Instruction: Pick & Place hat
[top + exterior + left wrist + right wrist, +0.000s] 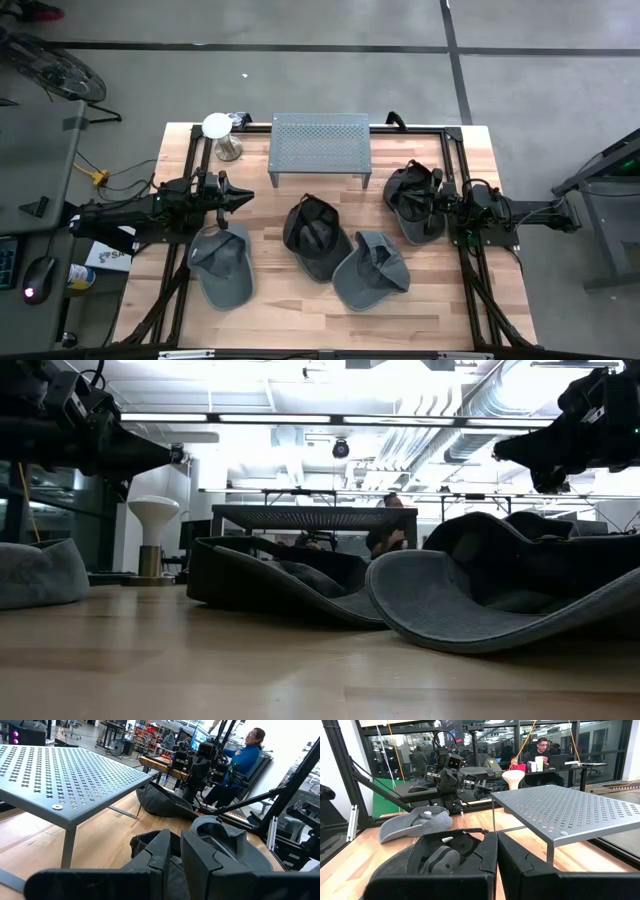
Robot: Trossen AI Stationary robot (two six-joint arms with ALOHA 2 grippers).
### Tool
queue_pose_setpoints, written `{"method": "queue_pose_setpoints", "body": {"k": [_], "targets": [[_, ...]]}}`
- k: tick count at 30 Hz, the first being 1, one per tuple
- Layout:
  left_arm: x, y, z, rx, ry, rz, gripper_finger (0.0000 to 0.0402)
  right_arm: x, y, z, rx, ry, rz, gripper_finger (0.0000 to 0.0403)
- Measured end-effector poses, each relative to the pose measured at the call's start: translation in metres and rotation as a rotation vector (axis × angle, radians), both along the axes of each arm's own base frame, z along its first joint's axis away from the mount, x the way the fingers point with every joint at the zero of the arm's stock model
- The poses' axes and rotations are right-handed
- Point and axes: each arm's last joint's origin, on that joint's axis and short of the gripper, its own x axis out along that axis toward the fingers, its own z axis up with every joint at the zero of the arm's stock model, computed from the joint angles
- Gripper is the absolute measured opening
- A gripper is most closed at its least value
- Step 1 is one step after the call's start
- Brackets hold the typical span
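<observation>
Several caps lie on the wooden table: a grey hat (222,268) at the near left, a black hat (315,235) in the middle, a grey hat (372,270) beside it, and a dark hat (405,190) at the right. My left gripper (243,197) hangs slightly open above the table, pointing level toward the right, just beyond the left grey hat's far end. My right gripper (424,206) is shut, pointing level toward the left above the dark hat. In the low view both grippers (165,455) (510,450) are well above the hats.
A perforated grey metal stand (320,148) sits at the table's far middle, and a white mushroom-shaped stand (220,130) is at the far left corner. A black frame (455,140) borders the table. People sit at desks in the room beyond.
</observation>
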Motion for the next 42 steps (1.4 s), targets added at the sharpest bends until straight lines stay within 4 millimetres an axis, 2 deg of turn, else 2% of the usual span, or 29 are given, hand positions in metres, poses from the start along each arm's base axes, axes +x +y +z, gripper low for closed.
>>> {"method": "queue_pose_setpoints", "body": {"k": [29, 33, 37, 42], "targets": [[0.000, 0.000, 0.000, 0.000, 0.000, 0.000, 0.0046, 0.000, 0.000, 0.000, 0.004, -0.003, 0.000, 0.0003], [0.000, 0.000, 0.000, 0.000, 0.000, 0.000, 0.0046, 0.000, 0.001, 0.001, 0.096, -0.015, 0.027, 0.0002], [0.000, 0.000, 0.000, 0.000, 0.000, 0.000, 0.0046, -0.003, 0.001, 0.013, 0.162, -0.017, 0.044, 0.0002], [0.000, 0.000, 0.000, 0.000, 0.000, 0.000, 0.0046, -0.007, -0.002, 0.024, 0.330, 0.069, -0.079, 0.0002]]}}
